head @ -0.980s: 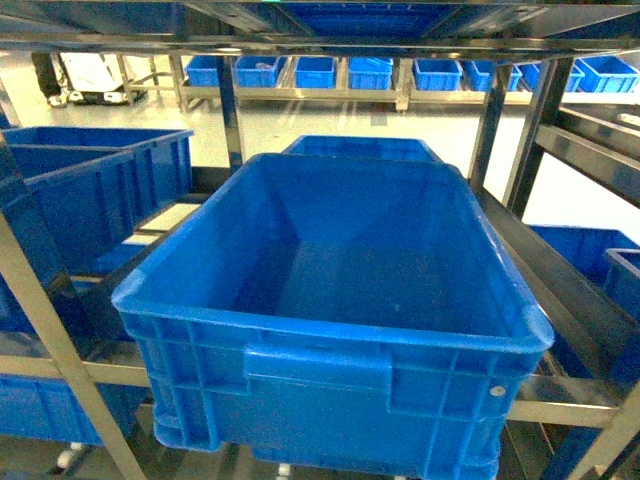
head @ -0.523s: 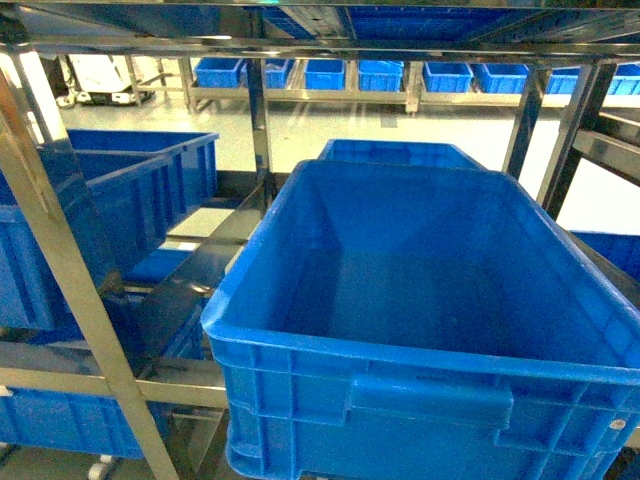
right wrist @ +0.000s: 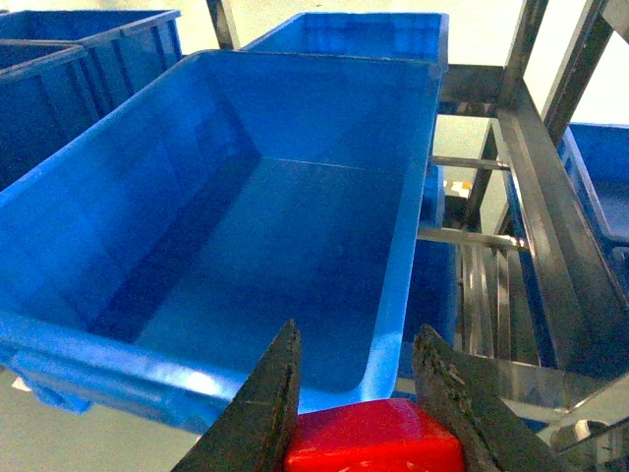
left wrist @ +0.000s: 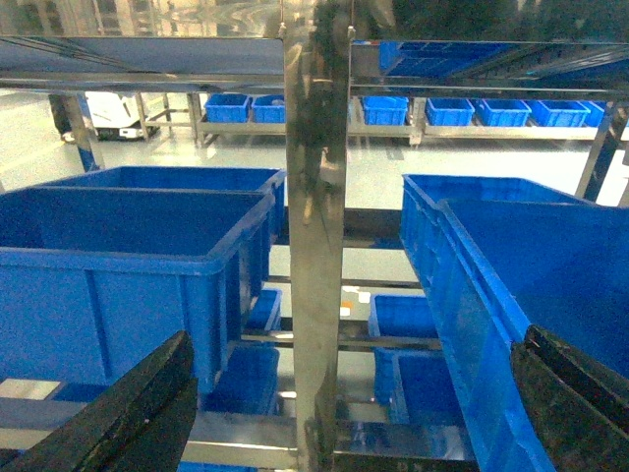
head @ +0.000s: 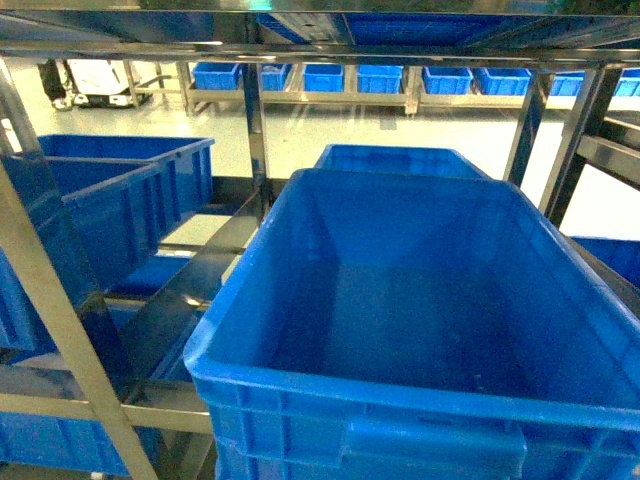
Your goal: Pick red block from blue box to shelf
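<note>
Since the earlier frame the head view has shifted, the big blue crate (head: 420, 330) now sitting further right within the shelf (head: 255, 120). Left wrist: left gripper (left wrist: 334, 413) spread wide, apparently empty. Right wrist: right gripper (right wrist: 359, 413) clenched on the red block (right wrist: 378, 438).

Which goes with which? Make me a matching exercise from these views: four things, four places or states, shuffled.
Things:
1. red block
2. left gripper
3. front blue crate
4. shelf upright

Places or states:
A. wide open, holding nothing
B. shiny steel, standing between two blue crates
C. between the fingers of the right gripper
D. nothing visible inside it

Pairs: 1-C, 2-A, 3-D, 4-B
</note>
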